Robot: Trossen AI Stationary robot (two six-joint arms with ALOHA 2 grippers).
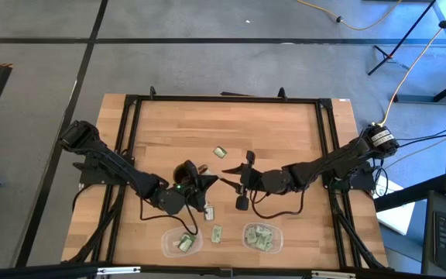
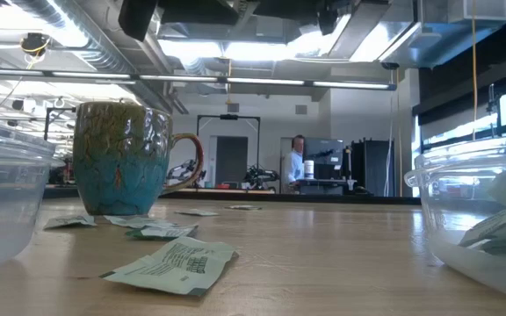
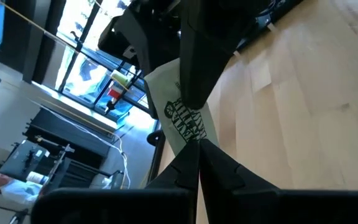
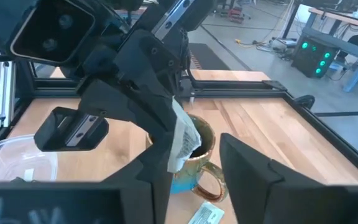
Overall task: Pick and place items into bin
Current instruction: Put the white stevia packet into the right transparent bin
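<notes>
My left gripper (image 1: pixel 204 184) is shut on a small white and pale green packet (image 4: pixel 182 142), held high in the air to the right of the brown and teal mug (image 4: pixel 194 165). My right gripper (image 1: pixel 227 180) is open and faces it from the right, one finger (image 4: pixel 151 177) beside the packet and the other finger (image 4: pixel 253 180) farther off. More packets lie flat on the table: one beyond the mug (image 1: pixel 220 152) and two nearer the bins (image 1: pixel 209 211) (image 1: pixel 216 233). In the low view a packet (image 2: pixel 174 263) lies in front of the mug (image 2: pixel 121 158). My left gripper pinches one end of the packet (image 3: pixel 191 134) between its two fingers. The packet is lifted clear and sticks out beyond the fingertips toward my right gripper. My right gripper's near finger stands close against the packet; I cannot tell whether it touches it.
Two clear plastic bins stand at the table's near edge, the left one (image 1: pixel 182 242) with a few packets and the right one (image 1: pixel 262 236) with several. A black frame (image 1: pixel 223 99) runs round the table. A person stands far off in the room (image 2: pixel 297 158).
</notes>
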